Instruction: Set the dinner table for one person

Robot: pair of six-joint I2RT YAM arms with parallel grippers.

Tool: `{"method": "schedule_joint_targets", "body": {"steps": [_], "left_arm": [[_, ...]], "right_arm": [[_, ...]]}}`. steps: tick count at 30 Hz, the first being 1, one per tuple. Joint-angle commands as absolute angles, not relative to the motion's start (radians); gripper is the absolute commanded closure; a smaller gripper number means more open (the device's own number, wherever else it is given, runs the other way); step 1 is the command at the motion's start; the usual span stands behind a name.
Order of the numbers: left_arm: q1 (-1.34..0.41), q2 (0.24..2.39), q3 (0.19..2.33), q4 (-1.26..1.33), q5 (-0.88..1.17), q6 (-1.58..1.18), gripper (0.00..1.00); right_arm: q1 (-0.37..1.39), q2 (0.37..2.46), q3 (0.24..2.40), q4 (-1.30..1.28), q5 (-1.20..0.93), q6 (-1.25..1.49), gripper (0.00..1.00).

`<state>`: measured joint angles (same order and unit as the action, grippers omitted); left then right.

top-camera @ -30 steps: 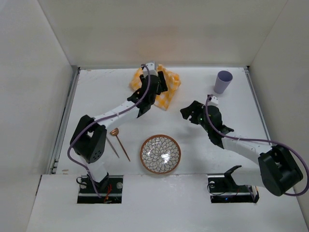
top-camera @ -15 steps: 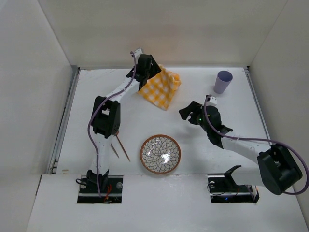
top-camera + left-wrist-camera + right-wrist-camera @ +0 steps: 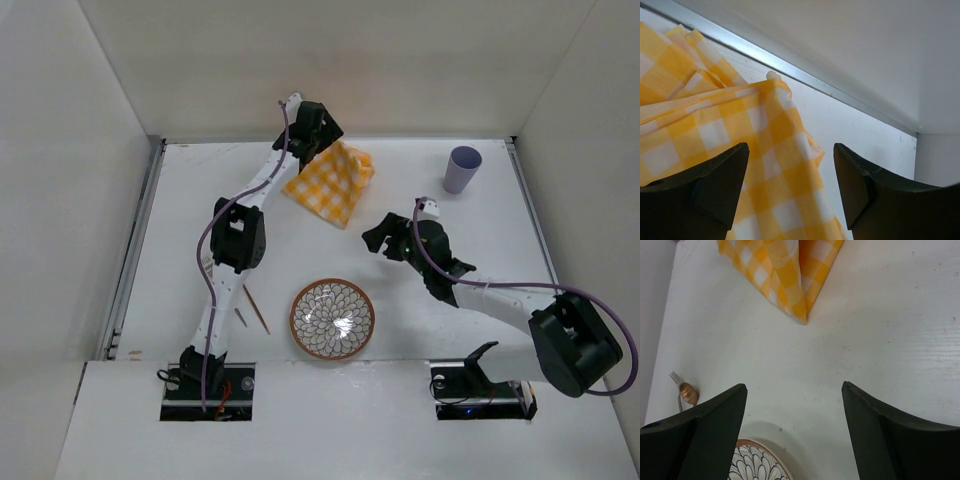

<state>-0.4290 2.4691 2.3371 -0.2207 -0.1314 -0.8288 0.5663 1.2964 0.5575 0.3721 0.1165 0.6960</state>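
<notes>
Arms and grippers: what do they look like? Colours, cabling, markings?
They are a matched pair. The left arm and right arm have white links and black joint housings, with a purple cable running along each. The left gripper and right gripper have plain black wedge-shaped fingers. No markings are visible.

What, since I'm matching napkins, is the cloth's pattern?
Yellow-and-white checks on the cloth; clearest in the left wrist view.

Robot lab test cell. Plain white panel walls [image 3: 330, 70] box in a matte-white counter [image 3: 190, 210] with a thin metal rail [image 3: 131, 250] along its side. Left arm [image 3: 222, 245] and right arm [image 3: 500, 297] are bolted at the near edge. Purple cable [image 3: 632, 352] loops loose. Black base mount [image 3: 205, 385] sits in a cutout. Lighting is flat and even.
</notes>
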Motion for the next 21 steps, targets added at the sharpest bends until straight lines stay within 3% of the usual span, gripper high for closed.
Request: {"method": "schedule_joint_targets", "body": {"steps": [1,7,8,9,12,15,21], "left_arm": [[-0.436,2.503,2.387,-0.253,-0.095,-0.828,0.34],[-0.464,2.533,2.378,-0.166,-0.078,-0.825,0.48],[-0.475,2.505,2.314,-0.111,-0.077,-0.824,0.67],[-0.475,2.505,2.313,-0.110,-0.077,-0.824,0.67],[-0.473,2.438,2.209,-0.048,-0.101,-0.828,0.84],[-0.466,2.344,2.104,-0.019,-0.126,-0.809,0.91],[-0.469,2.058,1.789,0.109,-0.214,-0.726,0.94]], "right_arm": [[0.579,1.279,0.595,0.405,0.115,0.683,0.17],[0.590,1.275,0.597,0.405,0.121,0.683,0.17],[0.590,1.267,0.597,0.405,0.115,0.684,0.17],[0.590,1.267,0.597,0.405,0.115,0.684,0.17],[0.590,1.252,0.586,0.408,0.124,0.680,0.17],[0.579,1.259,0.583,0.407,0.117,0.687,0.17],[0.573,1.284,0.580,0.422,0.127,0.690,0.18]]}}
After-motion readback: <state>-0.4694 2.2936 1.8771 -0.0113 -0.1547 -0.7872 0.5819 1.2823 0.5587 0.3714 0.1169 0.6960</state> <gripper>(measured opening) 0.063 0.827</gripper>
